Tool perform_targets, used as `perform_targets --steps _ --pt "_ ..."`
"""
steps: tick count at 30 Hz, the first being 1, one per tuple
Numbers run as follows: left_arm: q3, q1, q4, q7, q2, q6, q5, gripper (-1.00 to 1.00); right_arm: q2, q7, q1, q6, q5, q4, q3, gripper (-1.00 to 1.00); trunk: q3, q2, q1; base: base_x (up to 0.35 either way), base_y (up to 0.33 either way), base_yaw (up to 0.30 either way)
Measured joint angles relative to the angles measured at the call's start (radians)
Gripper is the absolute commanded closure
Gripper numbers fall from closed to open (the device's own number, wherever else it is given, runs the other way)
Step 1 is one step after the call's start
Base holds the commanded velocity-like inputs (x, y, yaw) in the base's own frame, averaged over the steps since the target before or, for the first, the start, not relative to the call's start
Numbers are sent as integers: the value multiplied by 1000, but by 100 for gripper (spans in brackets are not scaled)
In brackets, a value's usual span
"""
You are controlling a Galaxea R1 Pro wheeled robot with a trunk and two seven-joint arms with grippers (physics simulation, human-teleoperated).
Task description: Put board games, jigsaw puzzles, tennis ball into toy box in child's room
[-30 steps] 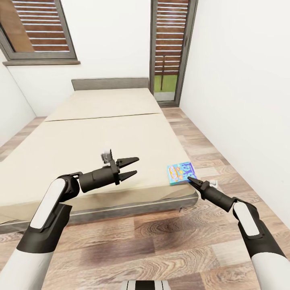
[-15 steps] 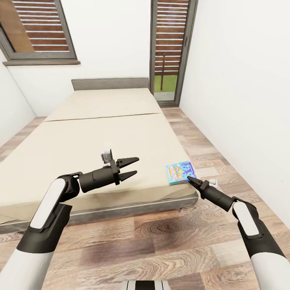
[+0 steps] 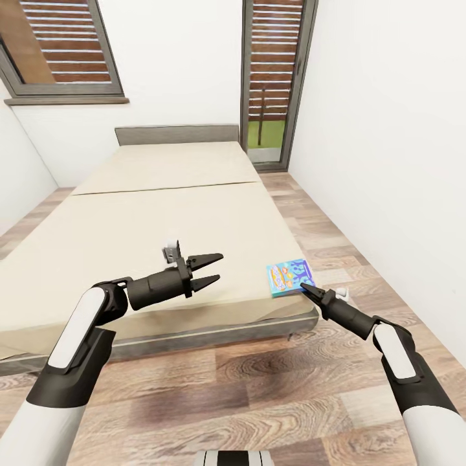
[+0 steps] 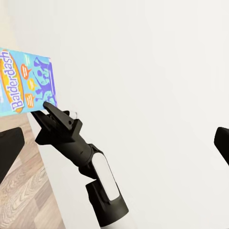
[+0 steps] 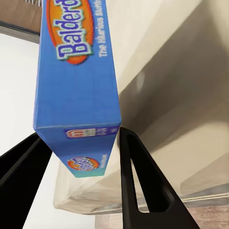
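A blue Balderdash board game is held in the air above the front right corner of the beige bed, jutting past the mattress edge. My right gripper reaches it from the floor side. In the right wrist view the box's near end sits tight between the two black fingers, so the gripper is shut on it. The left wrist view shows the same box with the right gripper at its edge. My left gripper hovers open over the bed's front part, left of the box, holding nothing.
A white wall runs close along the right, with a narrow strip of wooden floor between it and the bed. A tall glazed door stands at the far end. Wooden floor lies in front of the bed.
The board game has shifted a little to the left above the bed corner, together with the right gripper's tip. The left arm has not moved.
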Motion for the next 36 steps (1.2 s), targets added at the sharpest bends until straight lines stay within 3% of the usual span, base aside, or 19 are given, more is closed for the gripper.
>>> perform_targets --steps 8,15,22,23,36 --pt "1 6 0 -3 3 0 0 -100 0 1 0 0 -1 -9 3 100 0 0 0 0 0 0" --pt "18 23 1 -4 25 0 -2 -100 -5 -3 8 10 1 -105 9 100 0 0 0 0 0 0" --pt "91 77 1 -3 74 -1 -3 -100 -13 -7 21 16 7 -210 11 100 0 0 0 0 0 0" --pt "115 93 1 -3 85 -1 -5 -100 -15 -7 26 21 6 -232 12 100 0 0 0 0 0 0" --pt "154 121 1 -3 101 -1 -4 -100 -19 -8 47 46 17 -302 8 100 0 0 0 0 0 0"
